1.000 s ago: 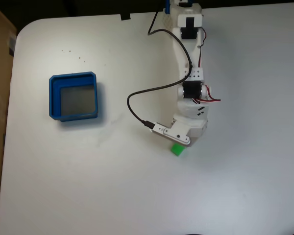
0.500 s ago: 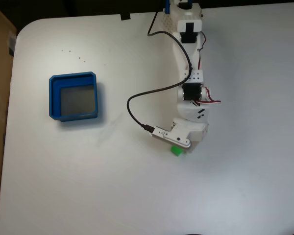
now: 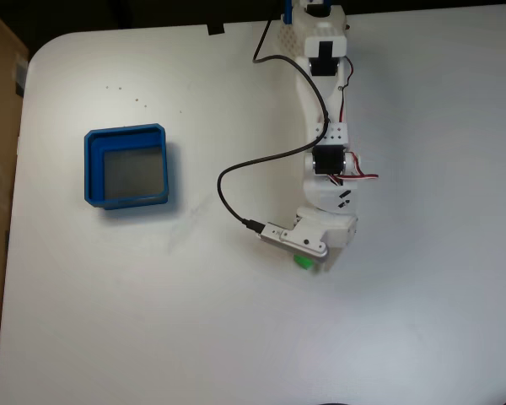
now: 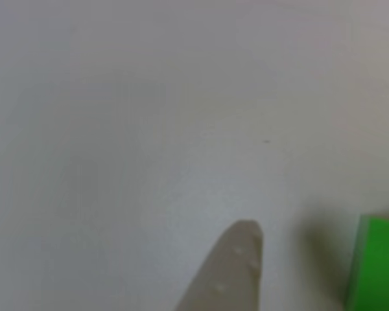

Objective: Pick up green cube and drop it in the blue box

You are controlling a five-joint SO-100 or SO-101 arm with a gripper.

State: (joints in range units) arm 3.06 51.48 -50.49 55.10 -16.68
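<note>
Fixed view: my pincer (image 3: 308, 257) reaches down over the green cube (image 3: 304, 261), grip state unclear; closing squarely comes next, the blue box (image 3: 90, 169) well apart.

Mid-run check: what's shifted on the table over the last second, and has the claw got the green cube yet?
The arm's head has moved further over the green cube, covering more of it in the fixed view. In the other view the cube sits right of one claw finger, apart from it; no grasp shows. The cube and the blue box have stayed put.
</note>
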